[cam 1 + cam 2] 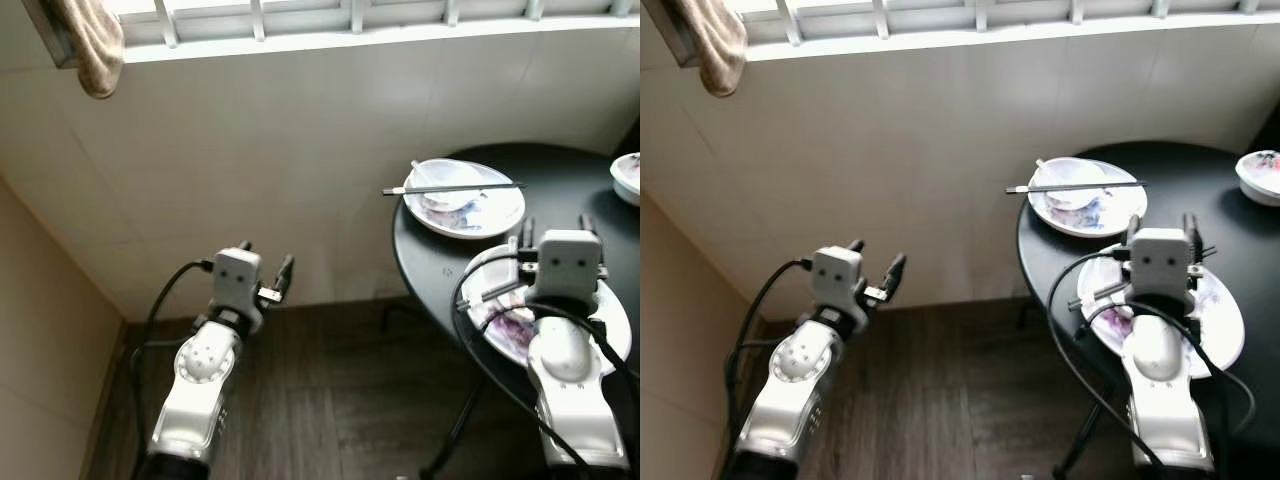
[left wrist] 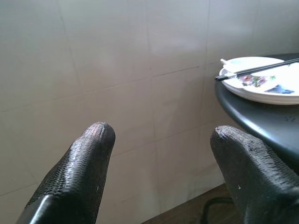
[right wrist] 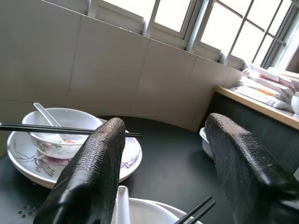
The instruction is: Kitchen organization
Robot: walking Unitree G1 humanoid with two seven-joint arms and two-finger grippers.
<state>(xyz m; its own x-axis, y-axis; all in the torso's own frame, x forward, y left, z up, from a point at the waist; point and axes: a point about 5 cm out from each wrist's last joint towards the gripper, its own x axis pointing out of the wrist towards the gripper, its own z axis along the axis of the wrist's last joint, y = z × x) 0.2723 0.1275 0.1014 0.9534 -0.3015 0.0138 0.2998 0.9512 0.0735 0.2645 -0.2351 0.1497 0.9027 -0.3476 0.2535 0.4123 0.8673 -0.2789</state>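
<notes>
A round black table [image 1: 560, 185] stands at the right. On its far side, a white patterned plate [image 1: 495, 220] holds a bowl [image 1: 448, 185] with a spoon [image 3: 46, 116], and black chopsticks [image 1: 455, 187] lie across it. A second plate [image 1: 615, 330] lies nearer, with a spoon [image 3: 122, 200] and chopsticks [image 3: 194, 210] on it. My right gripper [image 1: 557, 226] hovers open well above this near plate, holding nothing. My left gripper [image 1: 266, 256] is open over the floor, left of the table and facing the tiled wall.
Another bowl [image 1: 628, 178] sits at the table's far right edge. A beige cloth [image 1: 95, 45] hangs from the window ledge at upper left. A counter with packets [image 3: 266, 86] lies beyond the table. Dark wood floor [image 1: 330, 400] spreads between my arms.
</notes>
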